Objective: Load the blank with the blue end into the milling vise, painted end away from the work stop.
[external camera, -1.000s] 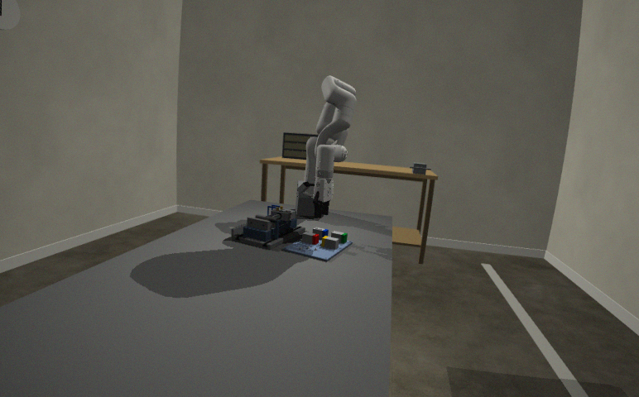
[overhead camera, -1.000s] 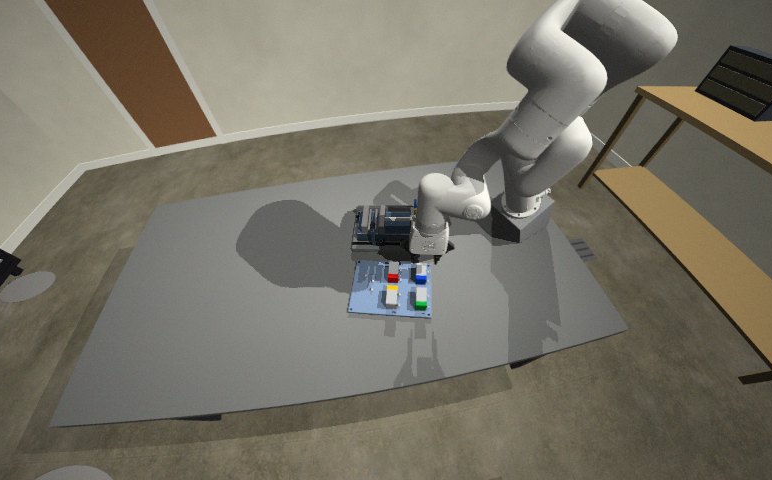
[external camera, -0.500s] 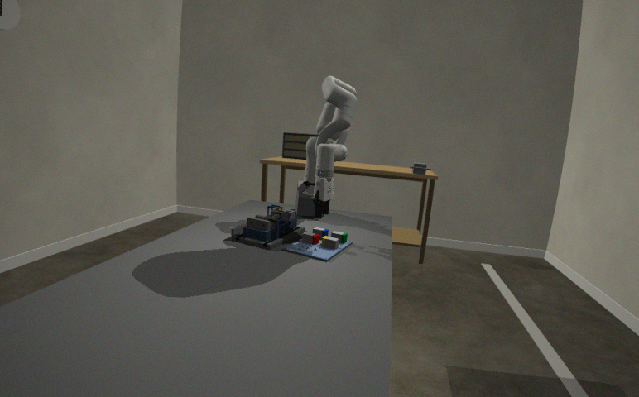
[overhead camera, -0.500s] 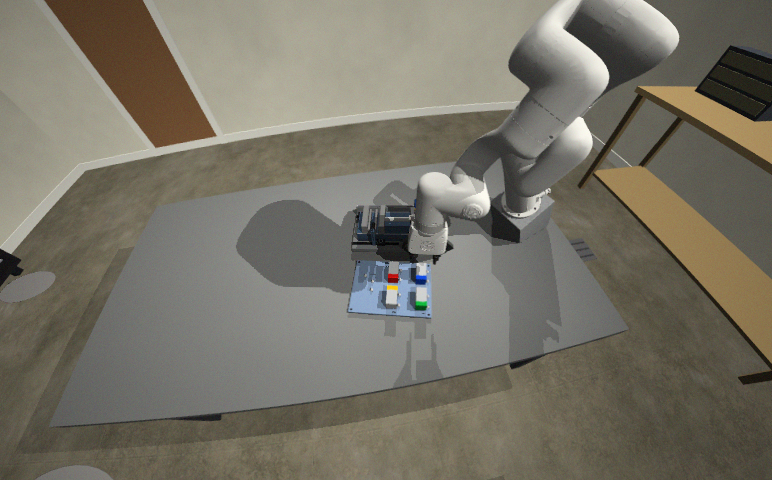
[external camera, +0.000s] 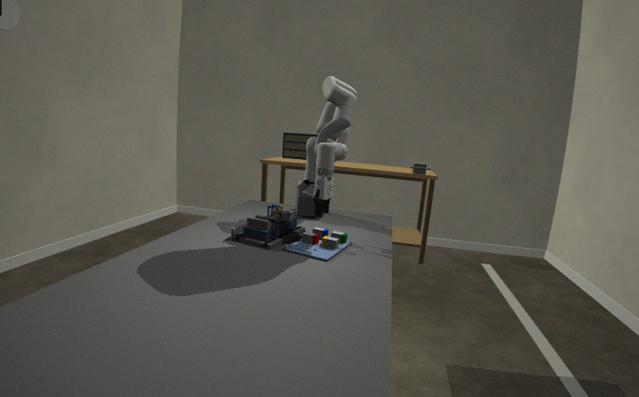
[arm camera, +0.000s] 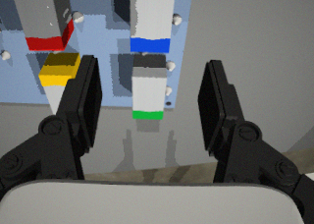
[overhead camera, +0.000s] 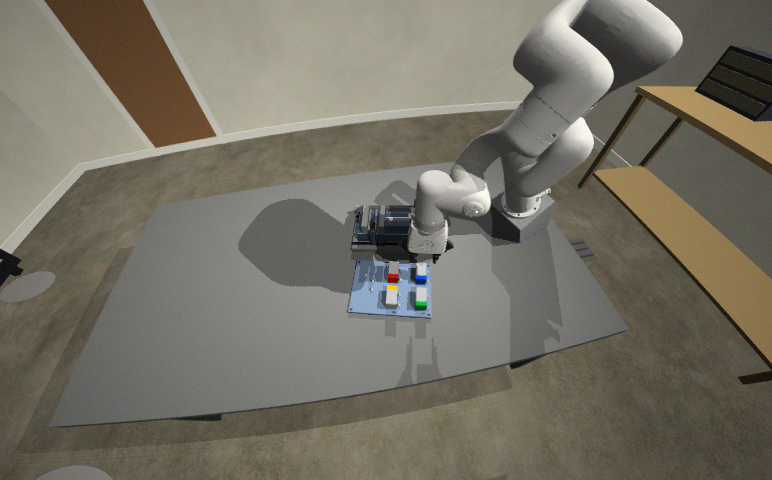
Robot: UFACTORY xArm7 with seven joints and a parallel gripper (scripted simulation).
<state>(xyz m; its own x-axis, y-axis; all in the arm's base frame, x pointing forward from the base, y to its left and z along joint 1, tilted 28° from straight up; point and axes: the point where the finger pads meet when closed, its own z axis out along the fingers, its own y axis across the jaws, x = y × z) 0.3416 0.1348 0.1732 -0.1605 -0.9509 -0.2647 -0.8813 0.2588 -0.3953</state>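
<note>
You've got the blue-ended blank, a pale grey block, lying on the infeed plate, far right corner from above.

The green-ended blank leaves room on both sides.

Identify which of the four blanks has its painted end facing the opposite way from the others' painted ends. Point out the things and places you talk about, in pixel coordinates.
The yellow-ended blank (overhead camera: 391, 296) (external camera: 331, 242) (arm camera: 55, 96): its paint faces the vise side; the others' paint faces away.

No readable lettering near the hand
Around and beyond the gripper, no text, label, brand, number or sign can be read; the marks on the white arm just above it are too small to make out.
</note>
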